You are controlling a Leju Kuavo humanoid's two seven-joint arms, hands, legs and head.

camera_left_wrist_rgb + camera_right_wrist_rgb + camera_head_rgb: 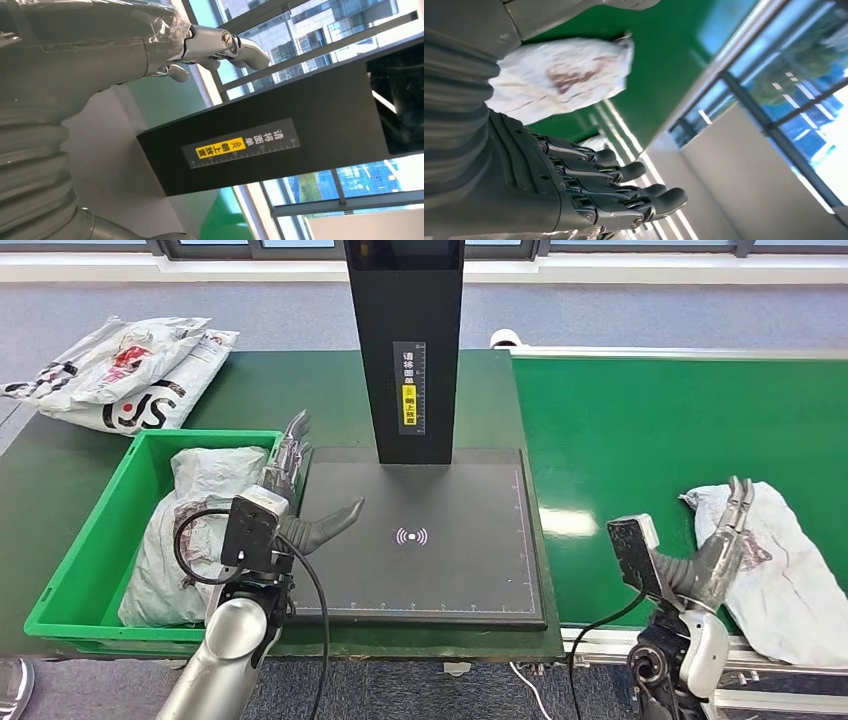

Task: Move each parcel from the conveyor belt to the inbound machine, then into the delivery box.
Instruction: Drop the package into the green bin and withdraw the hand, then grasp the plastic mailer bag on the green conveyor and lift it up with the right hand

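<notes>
On the green conveyor belt (620,430), at the robot's right, a white crumpled parcel (775,560) is lying flat, ready to be picked up. The right hand (722,540) is held just at the parcel's near edge, with its fingers spread and nothing gripped yet. It seems to be put there so the parcel can be grabbed next. In the right wrist view the fingers (624,192) are seen stretched out, apart from the bag.

In the middle, the black inbound machine (425,535) is set with its flat pad bare, so a parcel can be laid on it under the tall black post (408,350).

The left hand (300,495) is kept loose and holding nothing, right between the pad and the green delivery box (95,540). It is likely parked there so the next parcel can be moved across. One grey bag (195,530) is already lying in the box. More bags (130,375) are piled on the table behind it.
</notes>
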